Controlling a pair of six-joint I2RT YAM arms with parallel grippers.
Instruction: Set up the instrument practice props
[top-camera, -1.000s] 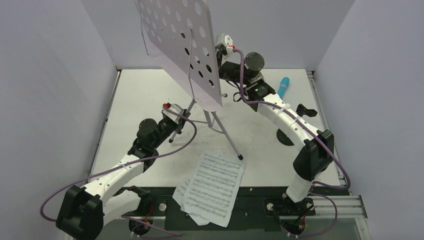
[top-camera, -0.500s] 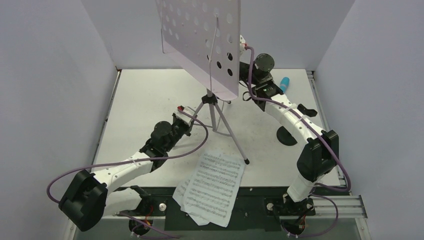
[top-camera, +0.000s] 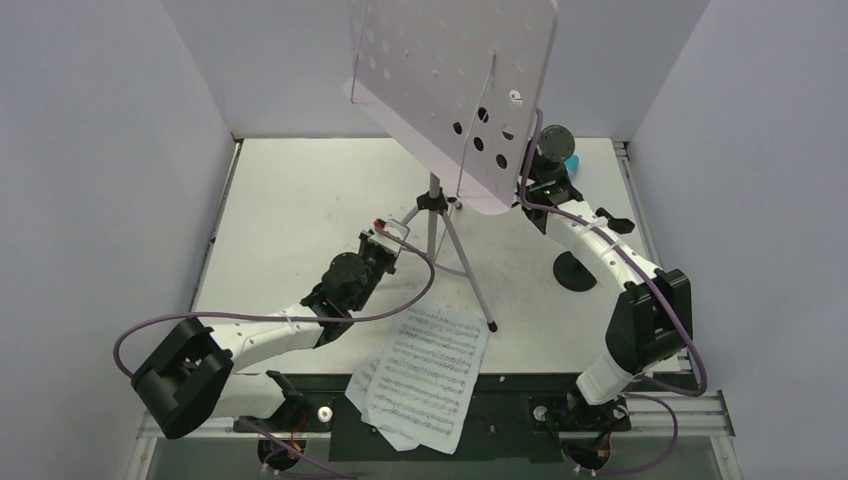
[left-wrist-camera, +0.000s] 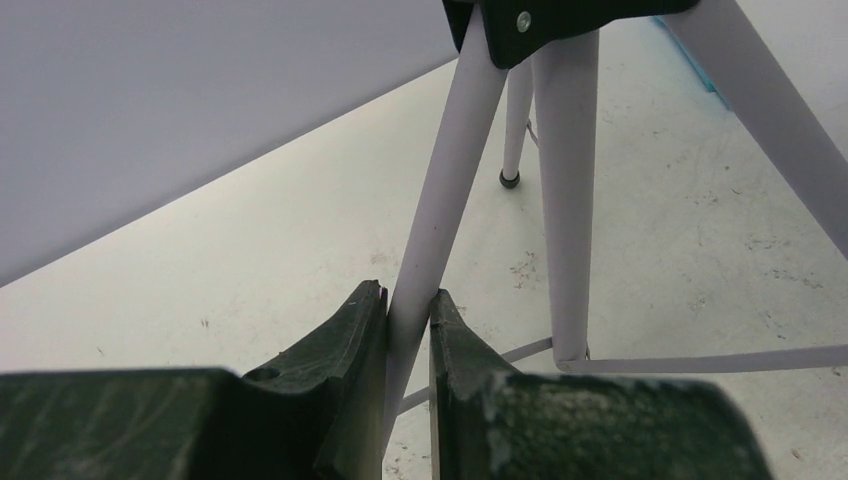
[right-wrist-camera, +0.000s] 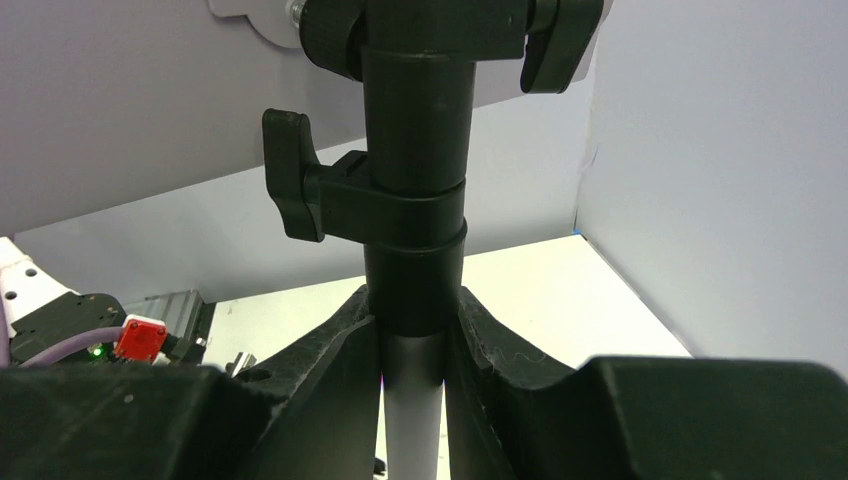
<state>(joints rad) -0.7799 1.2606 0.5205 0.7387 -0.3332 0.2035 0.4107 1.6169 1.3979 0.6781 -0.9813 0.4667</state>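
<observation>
Being set down on the white desk (top-camera: 290, 200), the lilac music stand (top-camera: 455, 70) had one tripod leg gripped by the left end effector (left-wrist-camera: 408, 340) and its post gripped by the right end effector (right-wrist-camera: 412, 330). Sheet music (top-camera: 425, 375) lay at the desk's near edge.

White-and-black left arm (top-camera: 268, 332) low, right arm (top-camera: 600, 248) raised; left gripper (left-wrist-camera: 408, 300) pinches lilac tripod music stand (top-camera: 430, 100) leg, right gripper (right-wrist-camera: 412, 315) its pole.
</observation>
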